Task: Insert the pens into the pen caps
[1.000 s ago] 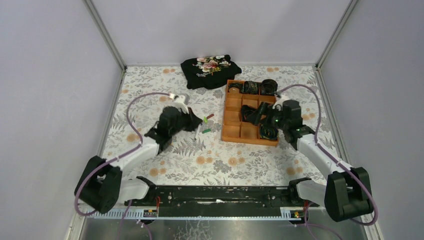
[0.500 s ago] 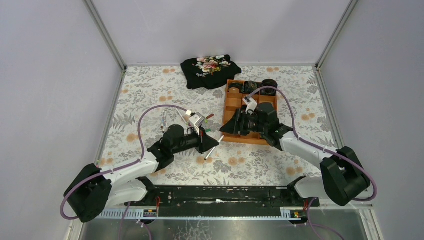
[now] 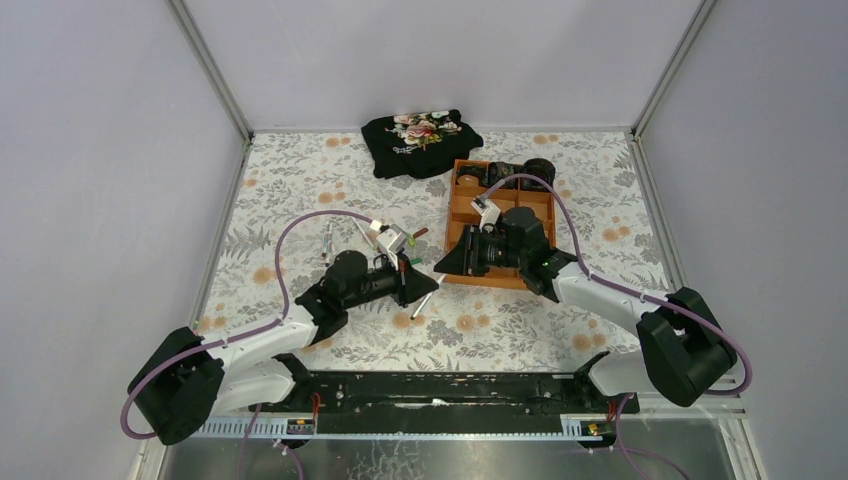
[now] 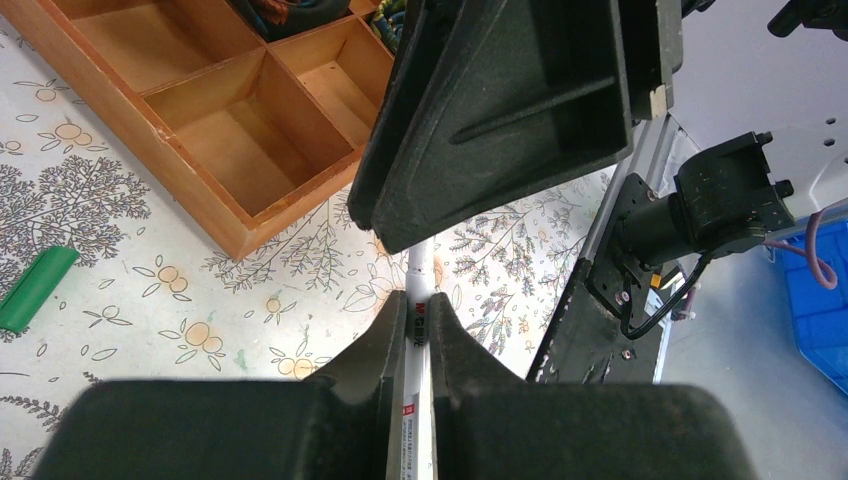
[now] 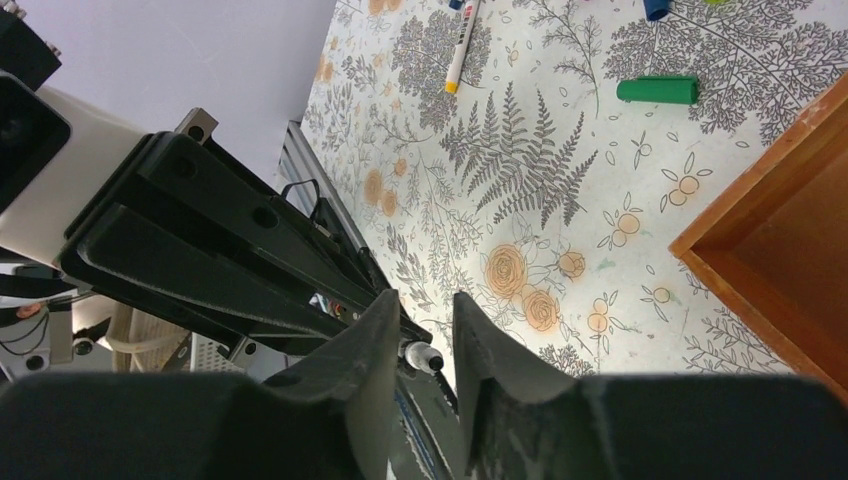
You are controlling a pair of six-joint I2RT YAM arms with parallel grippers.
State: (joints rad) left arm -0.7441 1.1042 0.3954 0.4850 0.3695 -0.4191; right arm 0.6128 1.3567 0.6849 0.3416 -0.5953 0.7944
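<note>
1. Hazard, slip: the pen had a smooth round barrel pinched at one narrow spot. An endwise push from the right gripper would likely make it slide or swivel.
2. Hazard, miss: the pen's end sat between the right fingers. Slightly off-centre, it would likely jam on a finger.
3. Tools: the left gripper was clamped tight on the pen. The right jaws stood narrowly apart, and whether they held a cap could not be told.
4. Location: the pen was midway between the left and right edges, nearer the near edge. A green cap lay loose on the tabletop.
5. Axis: the pen ran diagonally, near-left to far-right, with its free end toward the right gripper.
</note>
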